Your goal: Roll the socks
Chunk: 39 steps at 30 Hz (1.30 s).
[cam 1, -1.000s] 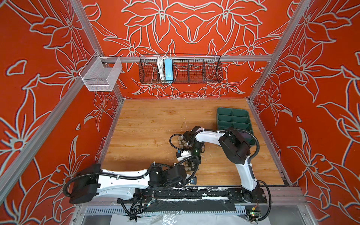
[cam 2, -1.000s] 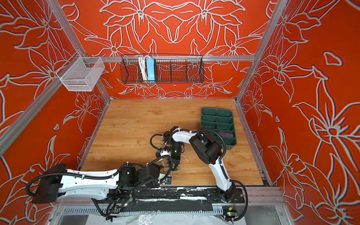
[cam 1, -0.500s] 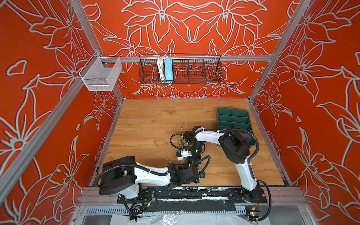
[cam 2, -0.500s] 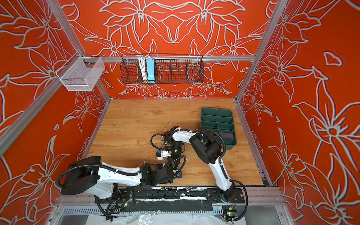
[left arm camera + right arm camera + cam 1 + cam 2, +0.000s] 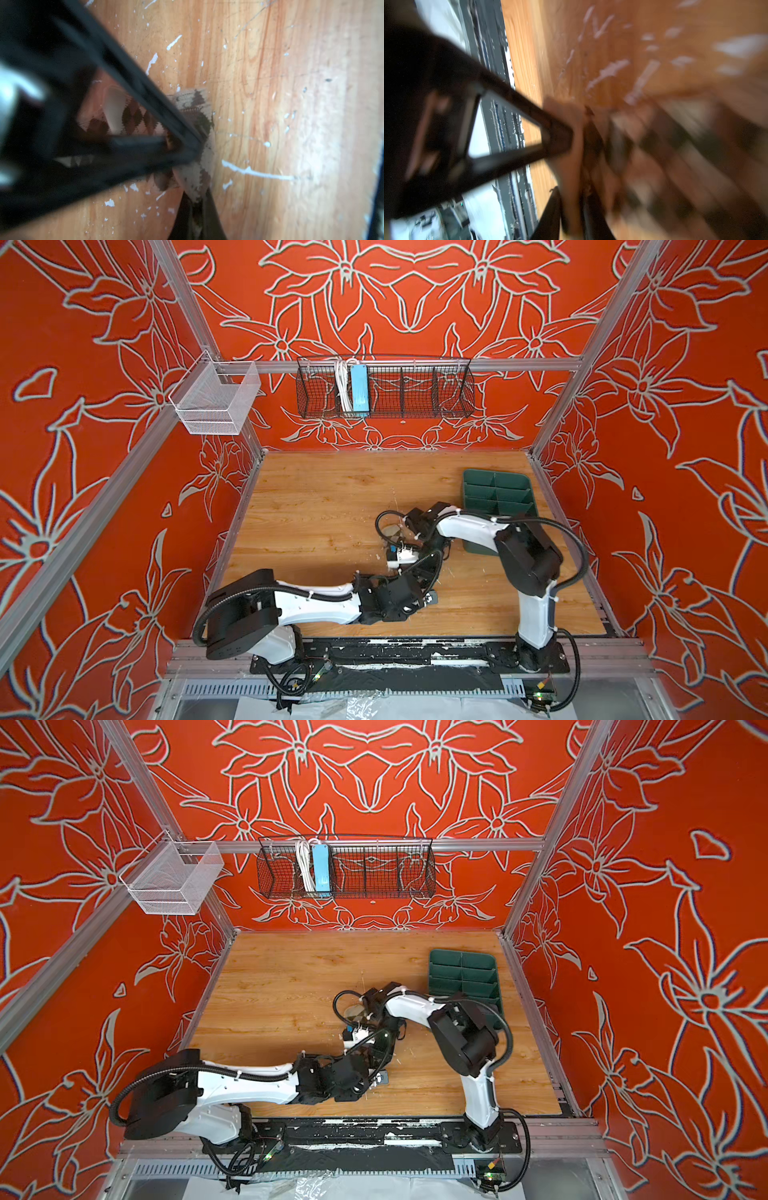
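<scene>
Two arms meet near the green plastic compartment tray [image 5: 496, 493], where the left tool [image 5: 193, 149] has just clamped shut on the beige fabric sock with dark argyle diamonds [image 5: 192, 180] on the wooden bench [image 5: 316, 506], while blur hides whether the right tool [image 5: 566, 174] grips, likely a handover mid-roll.
</scene>
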Available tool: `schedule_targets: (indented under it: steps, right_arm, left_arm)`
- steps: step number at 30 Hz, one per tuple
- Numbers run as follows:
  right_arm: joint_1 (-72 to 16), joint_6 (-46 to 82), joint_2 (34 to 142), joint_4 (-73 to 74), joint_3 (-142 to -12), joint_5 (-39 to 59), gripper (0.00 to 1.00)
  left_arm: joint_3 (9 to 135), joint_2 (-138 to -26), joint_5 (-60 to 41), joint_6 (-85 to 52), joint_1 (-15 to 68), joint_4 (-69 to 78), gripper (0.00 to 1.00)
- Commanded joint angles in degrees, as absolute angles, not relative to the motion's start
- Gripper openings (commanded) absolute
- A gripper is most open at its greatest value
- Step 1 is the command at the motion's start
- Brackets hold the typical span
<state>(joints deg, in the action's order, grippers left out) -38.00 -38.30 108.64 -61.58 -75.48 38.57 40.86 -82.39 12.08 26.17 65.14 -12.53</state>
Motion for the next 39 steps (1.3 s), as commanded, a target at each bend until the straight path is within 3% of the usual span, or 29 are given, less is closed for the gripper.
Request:
schedule_targets:
  steps: [1, 8, 12, 14, 18, 21, 25, 29, 39]
  right_arm:
    - [-32.2, -34.4, 99.0, -57.8, -73.4, 38.2, 0.26]
    - [-19.7, -19.3, 78.5, -41.3, -66.7, 20.1, 0.30]
    - [-18.9, -12.9, 62.9, -28.0, -60.0, 8.6, 0.31]
    - [-18.9, -15.0, 55.4, -24.7, -56.6, 12.2, 0.32]
    - [-20.3, -27.4, 41.7, -25.2, -48.5, 29.6, 0.31]
    - [-27.3, -36.4, 36.4, -33.9, -44.4, 27.3, 0.30]
    - [-46.6, -38.0, 39.2, -38.8, -39.0, 11.3, 0.32]
    - [-63.1, -37.2, 49.7, -29.5, -36.3, -4.6, 0.39]
    - [-65.9, -39.8, 74.7, -2.1, -33.3, -8.3, 0.45]
  left_arm:
    - [44.5, -83.0, -2.7, 29.3, 61.0, -24.1, 0.00]
    - [56.7, -94.1, -17.0, 30.2, 53.4, -37.9, 0.00]
    - [61.6, -98.9, -22.4, 29.6, 50.3, -42.4, 0.00]
    - [63.3, -100.5, -25.4, 29.7, 48.9, -44.1, 0.00]
    - [66.2, -103.5, -31.5, 29.7, 46.5, -47.0, 0.00]
    - [68.5, -106.2, -34.2, 29.7, 45.2, -49.0, 0.00]
    - [71.1, -108.8, -35.4, 29.9, 43.8, -50.6, 0.00]
    - [72.6, -110.5, -36.4, 29.8, 42.9, -51.8, 0.00]
    - [74.9, -113.4, -37.0, 29.7, 42.8, -53.4, 0.00]
